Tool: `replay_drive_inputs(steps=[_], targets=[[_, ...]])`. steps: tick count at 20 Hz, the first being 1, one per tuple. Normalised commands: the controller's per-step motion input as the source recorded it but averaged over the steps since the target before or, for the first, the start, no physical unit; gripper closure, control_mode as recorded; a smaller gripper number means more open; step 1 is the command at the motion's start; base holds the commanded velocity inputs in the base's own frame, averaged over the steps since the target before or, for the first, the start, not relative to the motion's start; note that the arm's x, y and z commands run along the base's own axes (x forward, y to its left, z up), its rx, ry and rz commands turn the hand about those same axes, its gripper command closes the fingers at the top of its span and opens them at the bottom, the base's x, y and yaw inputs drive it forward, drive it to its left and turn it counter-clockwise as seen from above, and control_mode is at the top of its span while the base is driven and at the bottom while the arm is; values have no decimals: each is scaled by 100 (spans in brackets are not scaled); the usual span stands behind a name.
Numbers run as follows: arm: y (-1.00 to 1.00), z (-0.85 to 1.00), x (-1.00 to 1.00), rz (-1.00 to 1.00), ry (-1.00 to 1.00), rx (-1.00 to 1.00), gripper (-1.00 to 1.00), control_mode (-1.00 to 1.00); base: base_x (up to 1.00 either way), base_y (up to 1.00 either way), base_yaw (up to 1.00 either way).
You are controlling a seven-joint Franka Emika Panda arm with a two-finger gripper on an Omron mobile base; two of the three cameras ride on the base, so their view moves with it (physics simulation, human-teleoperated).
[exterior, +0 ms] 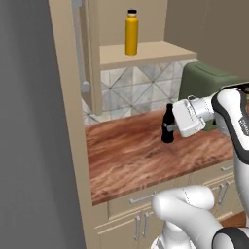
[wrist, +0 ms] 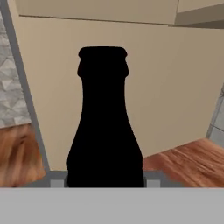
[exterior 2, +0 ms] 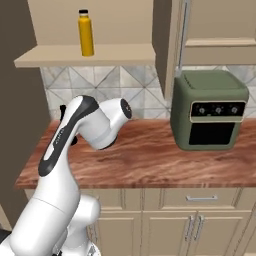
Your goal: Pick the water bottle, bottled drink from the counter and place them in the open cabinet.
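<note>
**Hand view: black bottle fills the centre of the frame**

Hand view puts the bottled drink upright at centre, close between the fingertips; the gripper is clamped on it. At mid right of the left base view, the drink is held up off the counter by the gripper. Farther back, at upper centre, the water bottle stands on the open cabinet shelf.

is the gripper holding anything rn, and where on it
The gripper is around the bottled drink, at its lower body below the neck. The fingers are clamped on it. The water bottle stands on the open cabinet shelf.
</note>
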Motion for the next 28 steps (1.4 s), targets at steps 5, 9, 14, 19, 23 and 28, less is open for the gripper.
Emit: replay_drive_inputs(steps=[5, 9, 14, 19, 23, 28], targets=[[0, 0, 0, 0, 0, 0, 100, 100, 49, 3, 4], [0, 0, 0, 0, 0, 0, 100, 100, 52, 2, 9], [0, 0, 0, 0, 0, 0, 100, 100, 46, 0, 10], [0, 0, 0, 0, 0, 0, 100, 100, 42, 0, 13], [0, 0, 0, 0, 0, 0, 100, 100, 46, 0, 9], [0, 0, 0, 0, 0, 0, 100, 100, 36, 0, 6]])
